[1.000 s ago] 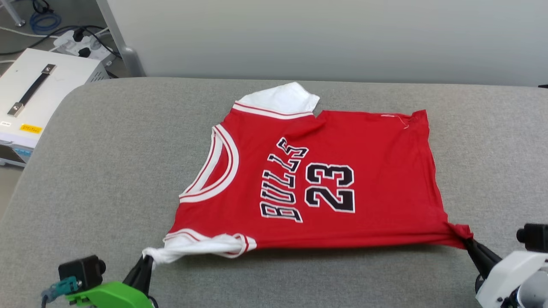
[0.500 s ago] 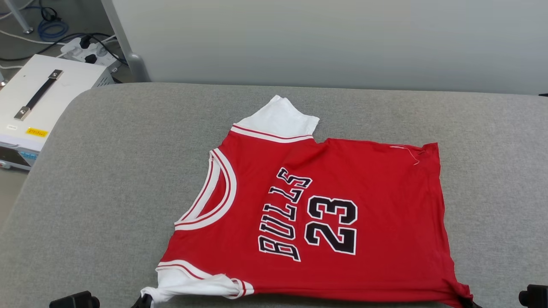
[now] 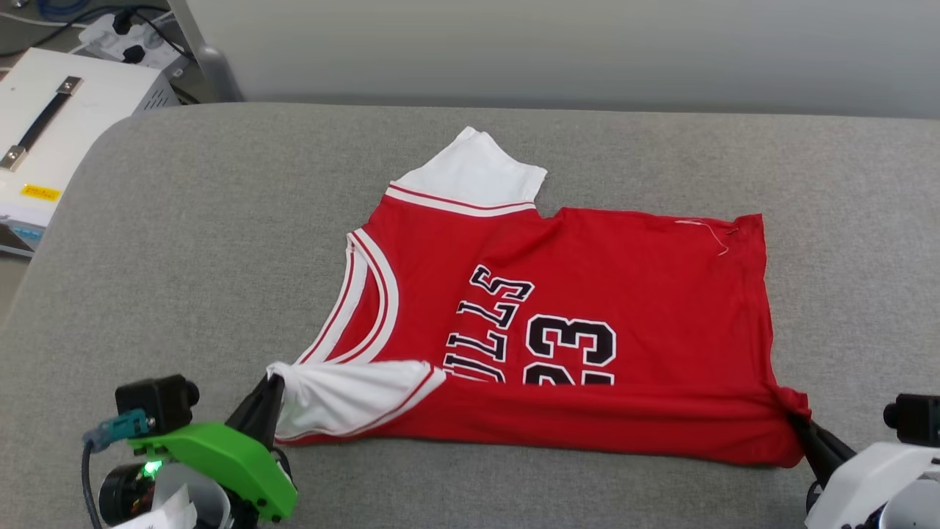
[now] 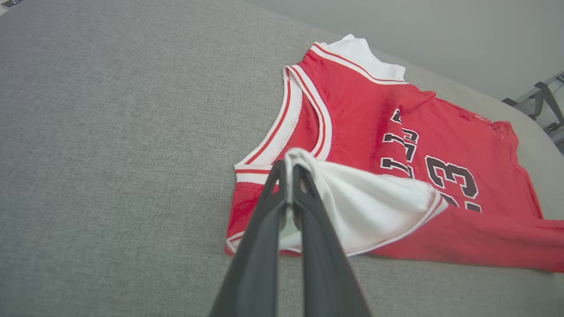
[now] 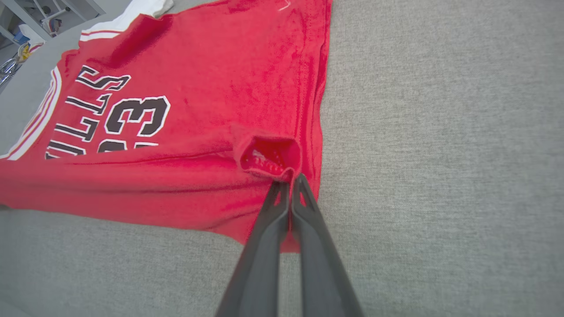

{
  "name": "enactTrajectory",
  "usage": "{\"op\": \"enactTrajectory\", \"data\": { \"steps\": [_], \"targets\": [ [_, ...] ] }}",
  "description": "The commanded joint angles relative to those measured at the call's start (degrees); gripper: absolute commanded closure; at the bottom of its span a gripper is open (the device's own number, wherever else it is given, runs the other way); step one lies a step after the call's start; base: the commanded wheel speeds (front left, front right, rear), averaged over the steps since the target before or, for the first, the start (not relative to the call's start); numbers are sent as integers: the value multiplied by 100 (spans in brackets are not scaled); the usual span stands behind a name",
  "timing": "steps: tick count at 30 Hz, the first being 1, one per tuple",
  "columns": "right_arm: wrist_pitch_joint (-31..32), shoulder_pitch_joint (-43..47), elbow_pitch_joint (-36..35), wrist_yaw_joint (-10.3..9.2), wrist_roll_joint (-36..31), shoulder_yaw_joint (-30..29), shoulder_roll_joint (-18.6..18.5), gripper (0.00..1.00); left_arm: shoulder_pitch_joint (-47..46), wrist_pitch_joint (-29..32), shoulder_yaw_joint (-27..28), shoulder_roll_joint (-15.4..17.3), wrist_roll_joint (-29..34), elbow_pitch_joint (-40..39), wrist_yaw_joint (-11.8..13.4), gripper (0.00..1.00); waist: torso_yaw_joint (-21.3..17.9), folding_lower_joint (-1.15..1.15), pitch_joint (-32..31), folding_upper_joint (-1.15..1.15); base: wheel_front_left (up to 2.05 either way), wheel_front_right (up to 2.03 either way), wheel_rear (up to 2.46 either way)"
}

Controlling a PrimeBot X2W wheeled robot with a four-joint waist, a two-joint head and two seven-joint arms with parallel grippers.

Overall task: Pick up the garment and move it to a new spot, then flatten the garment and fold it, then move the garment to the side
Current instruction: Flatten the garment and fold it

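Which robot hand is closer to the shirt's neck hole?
The left hand. It pinches the white sleeve right beside the neck hole. The right hand pinches the red bottom corner, at the other end of the shirt.

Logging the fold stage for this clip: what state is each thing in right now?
garment: print side up on the grey surface, near edge folded over the print's lower part.
left gripper: shut on the garment's white sleeve.
right gripper: shut on the garment's hem corner.

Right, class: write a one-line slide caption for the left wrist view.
Left gripper shut on the garment, holding its white sleeve over the red front.
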Motion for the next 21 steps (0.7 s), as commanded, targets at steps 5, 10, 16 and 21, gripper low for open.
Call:
{"op": "enactTrajectory", "data": {
  "steps": [5, 10, 16, 21],
  "targets": [
    [-24, -539, 226, -5, -89, 106, -114, 100, -811, -161, -133, -188, 179, 566, -292, 100, -2, 0, 384, 0, 0, 0, 0],
    [-115, -924, 577, -5, -28, 242, -161, 100, -1387, -321, -237, -349, 238, 1284, -579, 100, -5, 0, 608, 0, 0, 0, 0],
    [-288, -1173, 1159, -5, 61, 425, -177, 100, -1865, -431, -359, -576, 189, 2309, -910, 100, 14, 0, 745, 0, 0, 0, 0],
    [-479, -1287, 1547, -5, 129, 609, -191, 100, -2101, -398, -455, -764, 91, 3057, -1119, 100, 11, 0, 738, 0, 0, 0, 0]
  ]
}}
